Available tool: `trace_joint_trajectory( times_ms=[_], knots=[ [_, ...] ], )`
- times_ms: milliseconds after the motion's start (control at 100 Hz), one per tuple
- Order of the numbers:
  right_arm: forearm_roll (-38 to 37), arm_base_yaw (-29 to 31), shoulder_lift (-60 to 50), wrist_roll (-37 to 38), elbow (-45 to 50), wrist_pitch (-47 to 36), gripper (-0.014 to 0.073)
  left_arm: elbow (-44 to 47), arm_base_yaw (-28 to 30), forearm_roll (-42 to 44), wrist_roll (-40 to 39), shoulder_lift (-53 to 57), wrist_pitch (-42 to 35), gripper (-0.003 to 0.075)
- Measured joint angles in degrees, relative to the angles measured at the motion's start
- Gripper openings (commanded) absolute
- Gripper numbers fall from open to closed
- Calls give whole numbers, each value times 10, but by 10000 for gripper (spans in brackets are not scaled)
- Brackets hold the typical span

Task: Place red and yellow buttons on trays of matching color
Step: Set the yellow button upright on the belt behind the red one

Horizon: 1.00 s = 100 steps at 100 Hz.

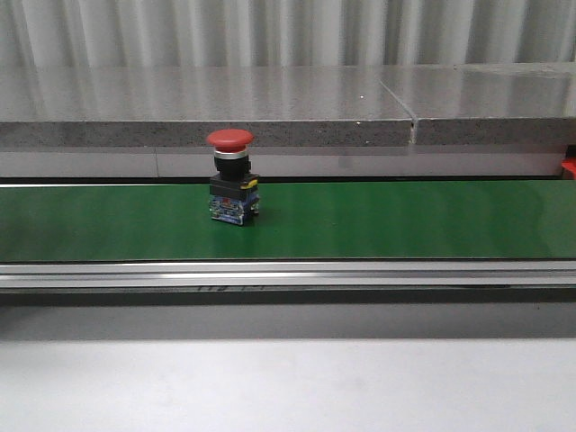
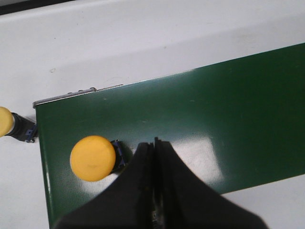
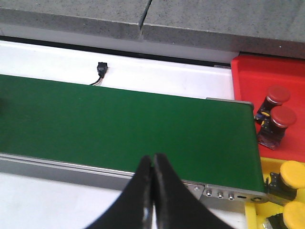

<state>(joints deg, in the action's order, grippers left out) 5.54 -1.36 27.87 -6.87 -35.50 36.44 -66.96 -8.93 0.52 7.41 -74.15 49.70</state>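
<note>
Beside belt, red tray (image 3: 267, 76) with two red buttons (image 3: 279, 107), both end effectors (image 3: 152, 164) closed, empty.

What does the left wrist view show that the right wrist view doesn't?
Only the left wrist view shows a yellow button standing on the belt near its end, beside the shut left pincer, and another yellow button lying off the belt on the white surface.

Only the right wrist view shows the red tray holding two red buttons, the yellow tray with yellow buttons, the grey stone ledge, a black cable plug and the shut right pincer.

Both show the green conveyor belt and white tabletop.
</note>
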Motion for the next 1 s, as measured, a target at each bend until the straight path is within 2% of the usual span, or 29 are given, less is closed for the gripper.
trace_joint_trajectory(
  times_ms=[120, 310, 640, 770, 920, 1000],
  knots=[
    [0, 0, 0, 0, 0, 0, -69, 53, -30, 20, -28, 53, -34, -21],
    [0, 0, 0, 0, 0, 0, -69, 142, -36, 3, -36, 156, -81, -21],
    [13, -2, 3, 0, 0, 13, -69, 293, -36, 1, -38, 348, -82, -21],
    [20, -29, 37, 0, -5, 21, -66, 331, -36, 1, -38, 401, -79, -21],
    [20, -76, 103, 0, -52, 48, -61, 343, -36, 1, -38, 434, -77, -21],
    [21, -103, 146, 0, -86, 63, 5, 345, -36, 1, -38, 439, -73, -21]
  ],
)
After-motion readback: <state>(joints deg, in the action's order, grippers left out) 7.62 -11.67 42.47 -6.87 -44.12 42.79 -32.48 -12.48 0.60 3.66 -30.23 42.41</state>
